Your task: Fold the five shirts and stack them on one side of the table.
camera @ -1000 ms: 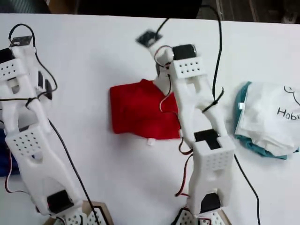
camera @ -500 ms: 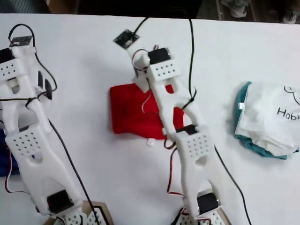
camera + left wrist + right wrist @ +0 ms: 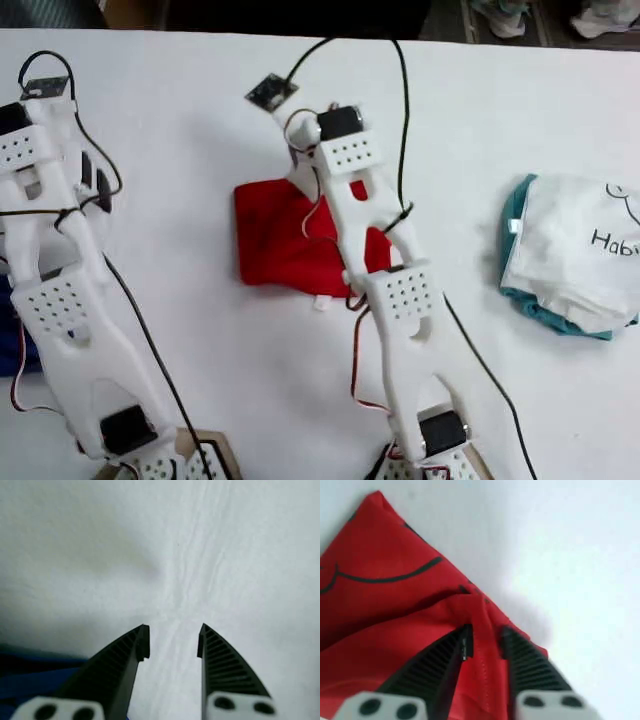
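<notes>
1. Red shirt (image 3: 275, 245): mid-table, folded into a rough rectangle, partly under the right arm.
2. Right pincer (image 3: 482, 637): at the shirt's far edge, its fingers nearly together and pinching a raised ridge of the red cloth (image 3: 385, 595).
3. Left pincer (image 3: 172, 640): spread, nothing between the fingers, above the bare white table (image 3: 225, 555) on the left side.
4. Blue shirt (image 3: 10, 345): at the table's left edge, beside the left arm.
5. Stack of folded shirts (image 3: 575, 250): at the table's right edge, white on top of teal, well apart from the red shirt.
</notes>
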Controlling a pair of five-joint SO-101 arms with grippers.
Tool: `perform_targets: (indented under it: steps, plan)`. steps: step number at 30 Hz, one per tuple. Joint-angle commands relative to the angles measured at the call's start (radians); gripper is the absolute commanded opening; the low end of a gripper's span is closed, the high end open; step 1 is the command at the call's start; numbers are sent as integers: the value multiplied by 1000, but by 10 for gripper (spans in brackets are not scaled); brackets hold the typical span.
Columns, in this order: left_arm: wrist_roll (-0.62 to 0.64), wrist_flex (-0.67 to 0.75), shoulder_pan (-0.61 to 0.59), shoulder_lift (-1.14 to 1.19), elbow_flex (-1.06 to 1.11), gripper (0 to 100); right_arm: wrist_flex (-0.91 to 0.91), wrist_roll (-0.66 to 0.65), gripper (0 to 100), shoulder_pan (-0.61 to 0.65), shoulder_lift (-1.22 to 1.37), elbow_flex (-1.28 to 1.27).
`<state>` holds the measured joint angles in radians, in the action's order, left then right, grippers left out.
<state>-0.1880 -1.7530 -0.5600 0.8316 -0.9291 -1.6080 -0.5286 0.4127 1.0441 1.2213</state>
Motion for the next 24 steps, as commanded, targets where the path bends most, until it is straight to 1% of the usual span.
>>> perform_targets:
  steps: [1,6,15,17,21,22,24]
  plan:
    - [-8,8,5,-11,-2,186,-35,-3,29,-4,-15,89]
    - [-8,8,5,-11,-2,186,-82,-3,21,-4,-15,130]
    - [-9,11,5,-11,-2,186,-93,-3,29,7,-7,121]
    - [-9,11,5,-11,-2,186,-93,3,77,10,-7,120]
    - [-9,11,5,-11,-2,186,-91,-3,224,24,-5,120]
    - [-9,11,5,-11,-2,186,-91,-3,231,28,-4,118]
    - [-9,11,5,-11,-2,186,-90,-3,214,41,4,118]
